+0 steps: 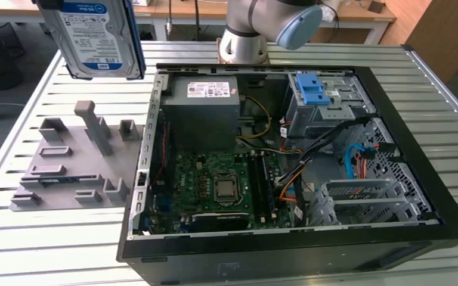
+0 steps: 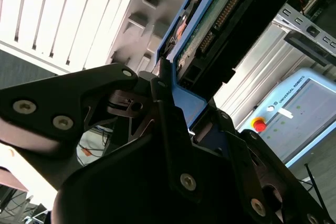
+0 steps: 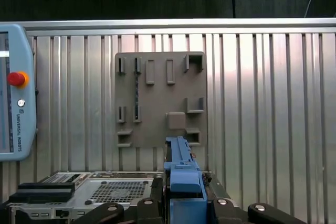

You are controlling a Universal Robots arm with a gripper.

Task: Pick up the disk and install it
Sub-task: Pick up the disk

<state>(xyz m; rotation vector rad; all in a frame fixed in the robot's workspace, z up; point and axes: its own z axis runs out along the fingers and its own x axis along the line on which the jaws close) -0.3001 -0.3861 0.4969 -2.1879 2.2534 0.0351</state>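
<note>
The black two-fingered hand (image 3: 184, 195) is clamped on the blue end handle of the disk (image 1: 98, 36), a flat silver-grey hard drive with a white-and-blue label in a blue plastic carrier. In the second wrist view the fingers (image 2: 167, 108) press against both sides of the handle, and the drive's green circuit-board face shows beyond them.

The disk hangs on end in the air, clear of the slatted metal counter (image 1: 420, 77). It is over the side of the counter at the exterior view's left, and its label faces that camera. In the first wrist view it hangs above the near edge of the grey plastic fixture plate (image 1: 62, 173), which lies flat on the counter beside the open black computer case (image 1: 293, 250).

Inside the case are a grey power supply box (image 1: 205, 113), a green motherboard (image 1: 221, 185) and a metal drive cage (image 1: 336, 110) topped by a blue plastic latch bracket (image 1: 312, 89). The silver arm (image 1: 253, 30) rises by the counter's far edge behind the case.
</note>
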